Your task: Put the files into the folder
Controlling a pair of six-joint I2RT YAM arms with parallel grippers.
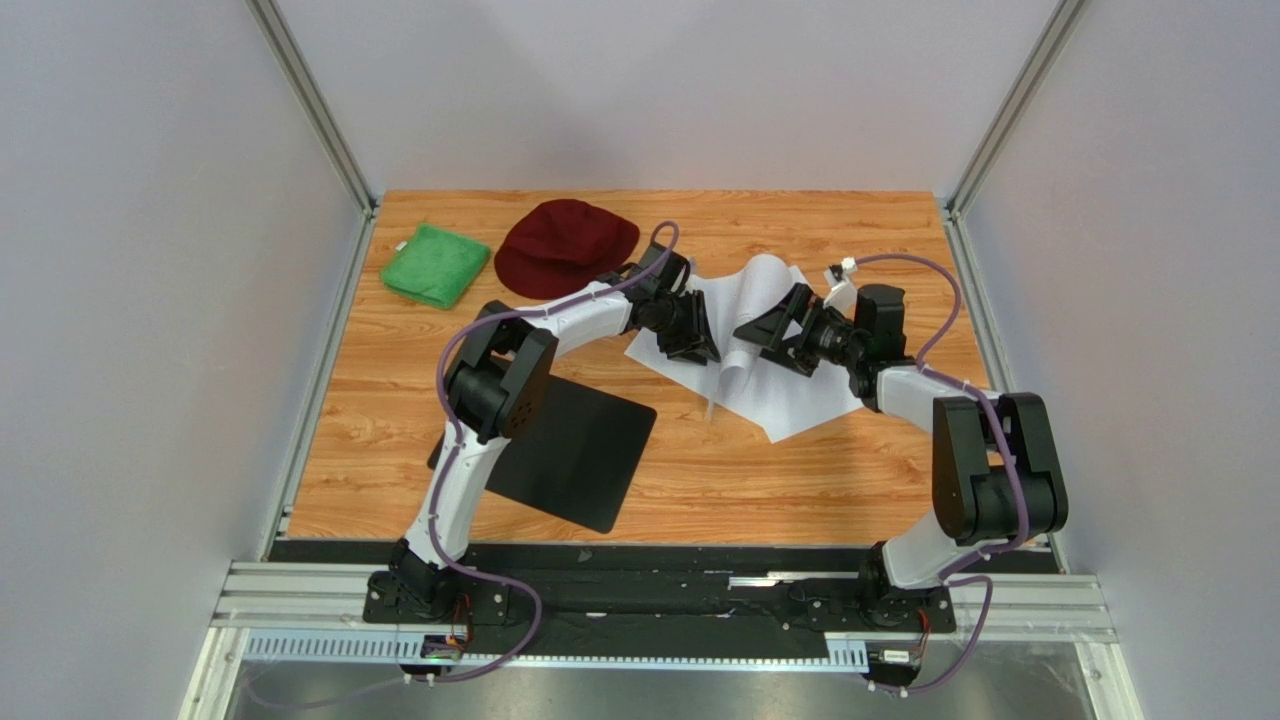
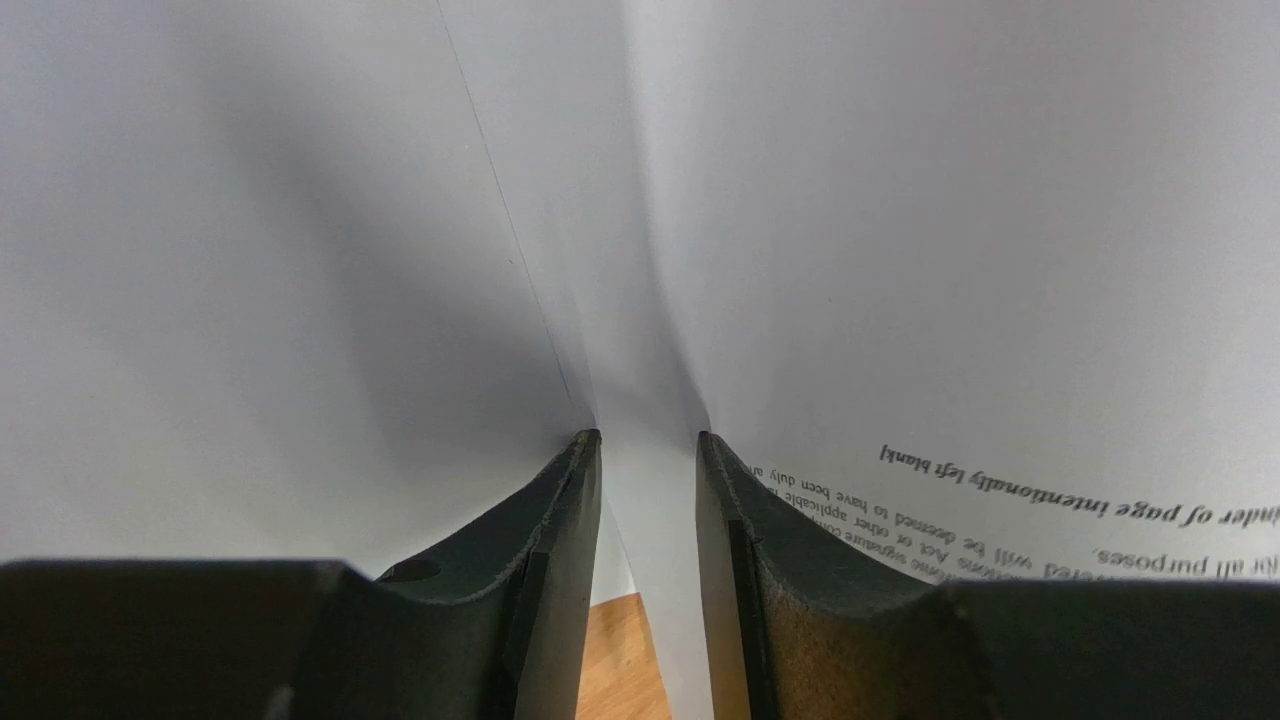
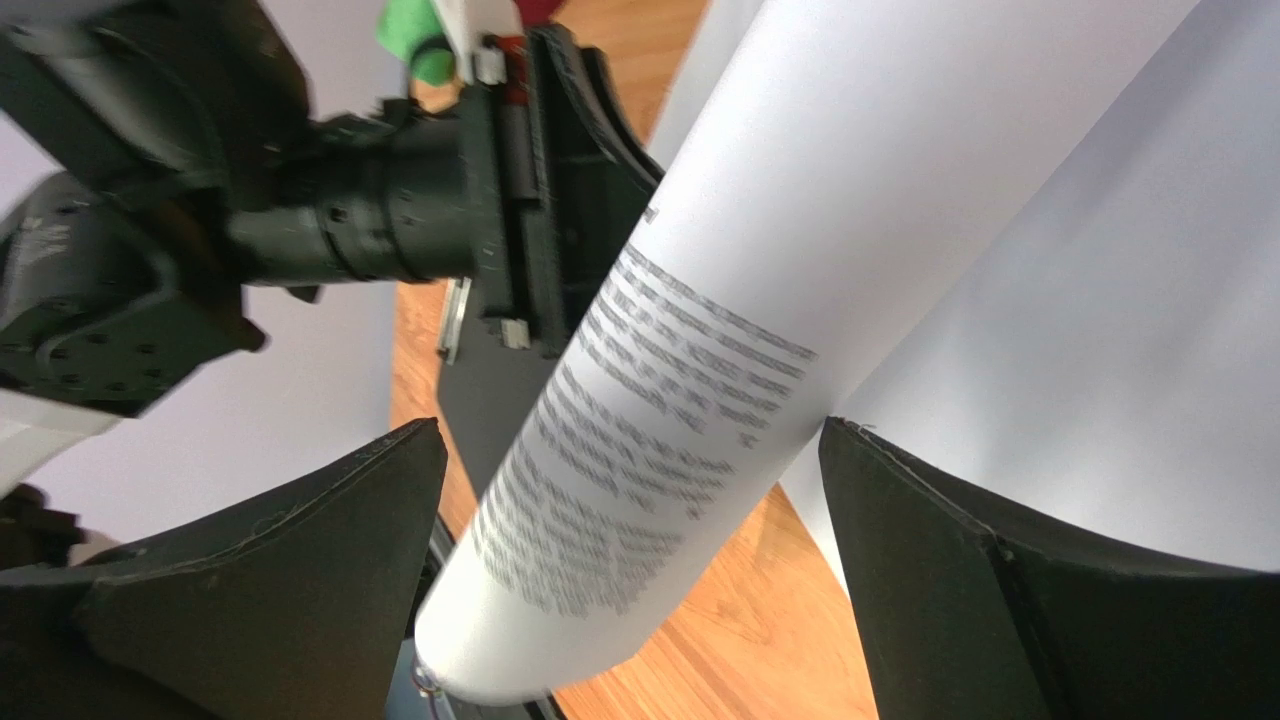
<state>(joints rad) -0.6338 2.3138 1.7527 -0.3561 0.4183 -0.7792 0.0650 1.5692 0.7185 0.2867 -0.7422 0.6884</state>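
White files (image 1: 789, 393), far centre of the wooden table (image 1: 842, 480), one printed sheet curled upward: I see my left gripper (image 2: 646, 438) resting on the paper with narrowed fingers. Right gripper (image 3: 631, 425) spread wide either side of the curl, gripping nothing. Black folder (image 1: 579, 450) lies flat, near left, apart from the sheets.

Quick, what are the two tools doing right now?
Left tool: partly open, resting on paper.
Right tool: open wide around the curled paper, not gripping it.
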